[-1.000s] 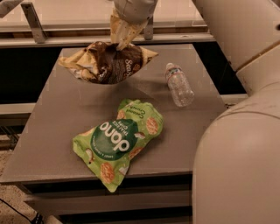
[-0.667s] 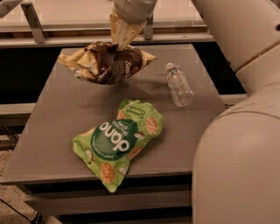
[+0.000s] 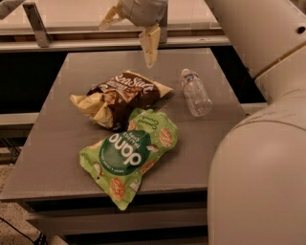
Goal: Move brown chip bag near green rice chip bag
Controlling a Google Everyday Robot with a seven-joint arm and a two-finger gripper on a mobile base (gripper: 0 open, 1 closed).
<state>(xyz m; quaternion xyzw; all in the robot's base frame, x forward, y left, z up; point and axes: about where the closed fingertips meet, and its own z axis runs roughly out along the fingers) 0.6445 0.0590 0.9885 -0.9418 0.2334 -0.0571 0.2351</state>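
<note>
Grey table holds the brown bag flat, its edge touching the green bag, so I judge it placed; my gripper hangs above the far side, fingers spread, holding nothing.

- Here's the pincer, up over the far edge of the desk, its two fingers spread apart with nothing between them.
- The fingers are pale cream, flat and wedge-shaped, tapering to blunt tips.
- Just above them sits the wrist housing, a rounded shell in greyish white, smooth and glossy.
- To the right of the pincer runs a thick upper arm link, off-white and tube-like, with no visible cables.
- There's one small dark hole far right of the pincer, on that link.
- Below it, a thin dark seam separates two shell sections.
- Below and right of the pincer bulges the big lower shell, cream, plain and unmarked.
</note>
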